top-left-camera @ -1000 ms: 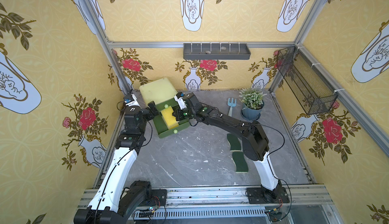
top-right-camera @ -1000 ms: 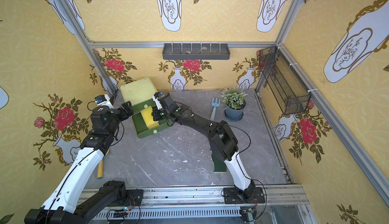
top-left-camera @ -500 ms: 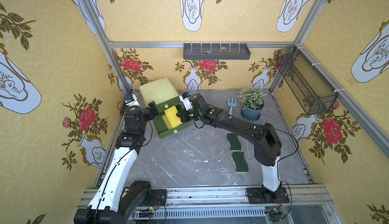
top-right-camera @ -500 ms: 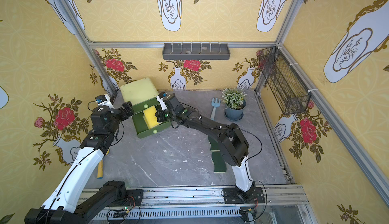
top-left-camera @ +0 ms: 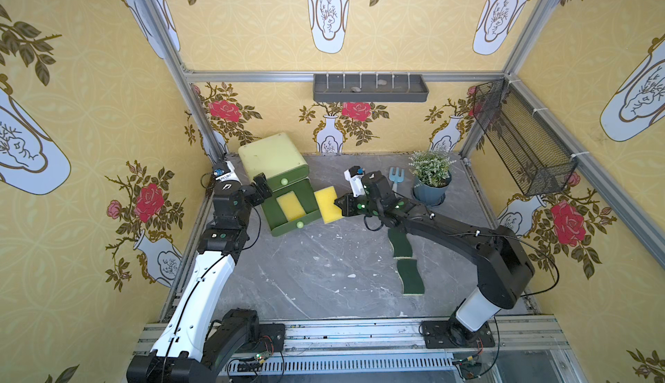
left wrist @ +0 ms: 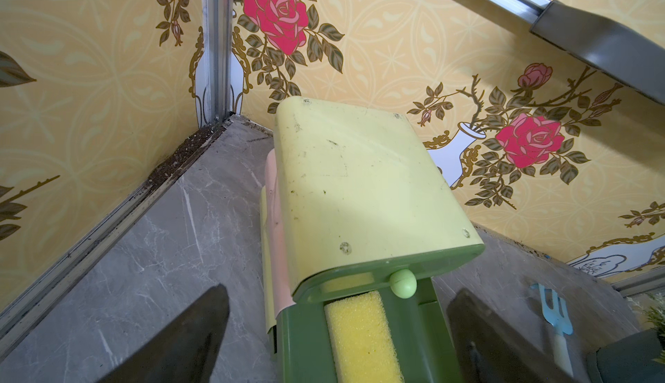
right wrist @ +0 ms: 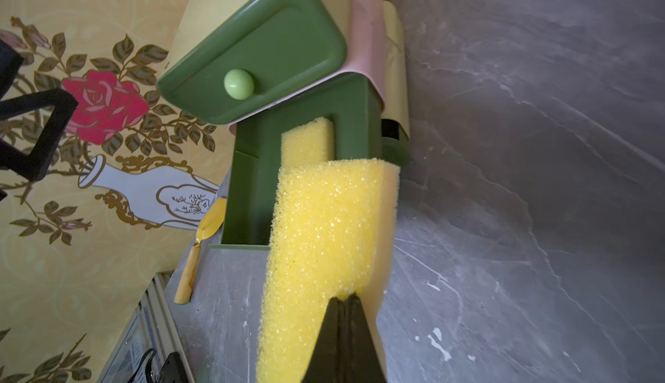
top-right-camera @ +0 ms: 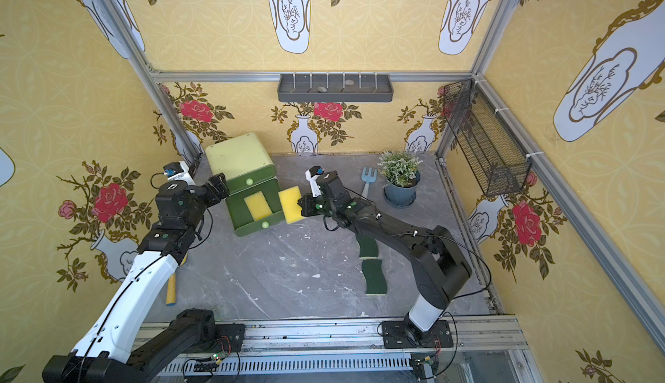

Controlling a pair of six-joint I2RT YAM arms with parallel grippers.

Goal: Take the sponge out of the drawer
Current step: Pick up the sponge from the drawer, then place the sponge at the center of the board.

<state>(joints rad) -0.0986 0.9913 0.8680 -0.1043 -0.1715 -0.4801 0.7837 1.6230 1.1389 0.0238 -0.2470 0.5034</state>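
Sponge (right wrist: pixel 324 240) is soft, light and squishy, so my right gripper (right wrist: pixel 344 303) pinches its edge tight, and my left gripper (top-left-camera: pixel 262 189) is spread wide open.

The left arm (top-left-camera: pixel 207 284): white shell, black joints, green dots. The right arm (top-left-camera: pixel 464 231): black, white base link, black cables. The left gripper (left wrist: pixel 340 302) has dark wedge fingers.

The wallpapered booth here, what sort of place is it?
Probably a robot test cell dressed as a homely corner: rose wallpaper in an aluminium frame, a left arm and right arm bolted to a rail, and props like a potted plant and drawer cabinet.
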